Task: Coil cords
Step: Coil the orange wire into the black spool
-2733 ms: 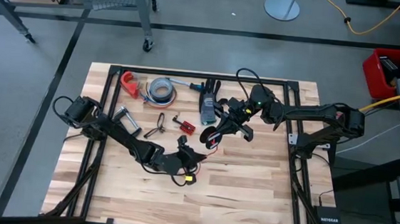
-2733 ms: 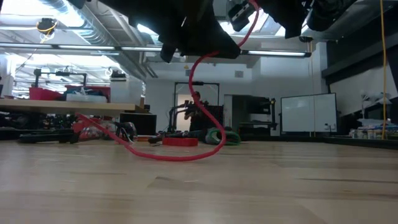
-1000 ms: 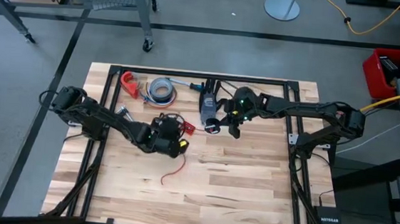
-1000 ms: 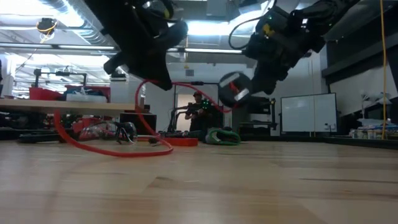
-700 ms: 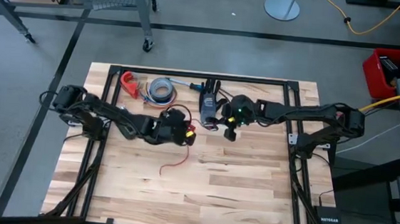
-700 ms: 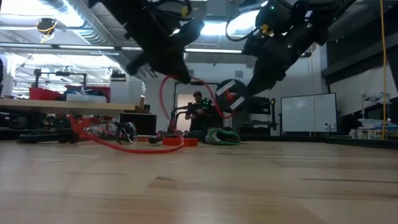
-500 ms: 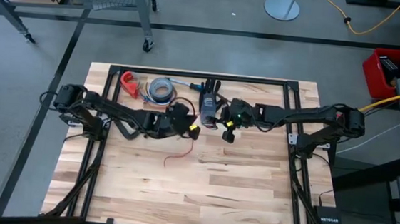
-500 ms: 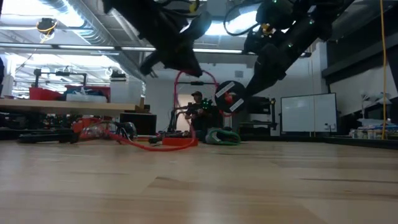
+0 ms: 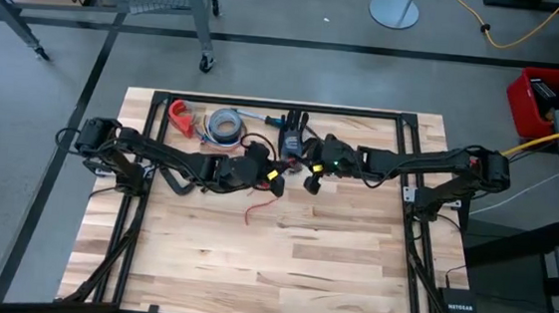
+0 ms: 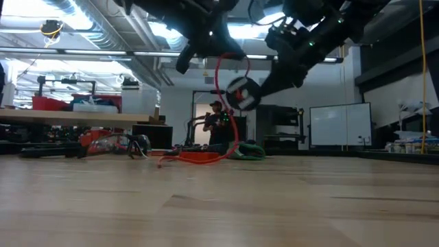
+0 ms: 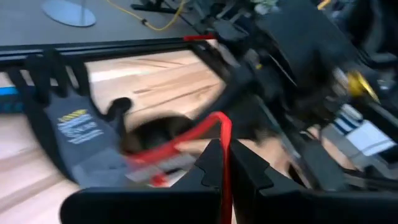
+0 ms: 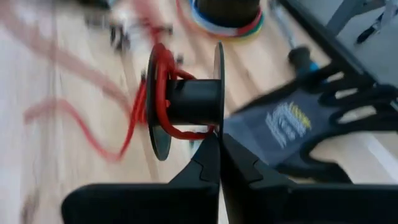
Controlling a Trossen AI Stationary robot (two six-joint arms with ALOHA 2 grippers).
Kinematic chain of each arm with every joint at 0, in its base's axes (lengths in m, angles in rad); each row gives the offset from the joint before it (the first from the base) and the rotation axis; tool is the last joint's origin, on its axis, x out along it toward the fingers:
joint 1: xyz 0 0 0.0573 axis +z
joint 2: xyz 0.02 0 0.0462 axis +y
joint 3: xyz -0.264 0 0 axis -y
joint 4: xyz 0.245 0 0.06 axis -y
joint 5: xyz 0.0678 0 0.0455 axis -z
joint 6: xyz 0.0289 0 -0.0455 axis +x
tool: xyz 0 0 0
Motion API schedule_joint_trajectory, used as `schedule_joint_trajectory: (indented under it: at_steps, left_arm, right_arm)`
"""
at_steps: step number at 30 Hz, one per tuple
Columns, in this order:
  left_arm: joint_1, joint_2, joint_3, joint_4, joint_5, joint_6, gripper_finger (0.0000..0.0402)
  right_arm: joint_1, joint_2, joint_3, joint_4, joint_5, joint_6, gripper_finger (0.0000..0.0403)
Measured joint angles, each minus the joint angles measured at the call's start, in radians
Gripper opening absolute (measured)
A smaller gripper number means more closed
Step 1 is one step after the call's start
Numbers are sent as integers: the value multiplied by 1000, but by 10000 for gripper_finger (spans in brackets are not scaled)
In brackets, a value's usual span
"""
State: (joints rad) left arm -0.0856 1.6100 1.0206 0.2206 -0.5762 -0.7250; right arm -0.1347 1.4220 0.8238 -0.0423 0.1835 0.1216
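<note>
Cords: your red cord [image 12: 163, 87] is partly wound on a black spool [image 12: 186, 99] above mid-table.
Your right gripper [image 12: 217, 138] clamps the spool's flange; your left gripper [image 11: 222, 144] pinches the cord. The glove's [image 12: 298, 127] yellow label is unreadable.

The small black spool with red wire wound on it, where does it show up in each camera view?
High view: not clearly visible, hidden among the grippers at table centre.
Low view: black spool, upper middle, held above the table.
Left wrist view: too blurred to tell.
Right wrist view: centre.
Shared landmark: grey work glove.
</note>
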Motion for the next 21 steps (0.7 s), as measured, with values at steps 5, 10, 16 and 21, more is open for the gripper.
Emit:
schedule_joint_trajectory:
  at_steps: [5, 10, 16, 21]
  left_arm:
    - [-35, 0, 0, 4, 0, -5, 0]
    - [-53, 4, 0, 6, -4, -7, 0]
    - [-61, 25, 0, -1, -7, -8, 0]
    - [-83, 37, 1, -61, -40, -3, 0]
  right_arm:
    - [-5, 0, 0, 119, 3, 71, 1]
    - [-3, 0, 0, 224, 6, 131, 1]
    - [-3, 1, 0, 321, -29, 169, 1]
    - [-32, -13, -1, 322, -134, 170, 1]
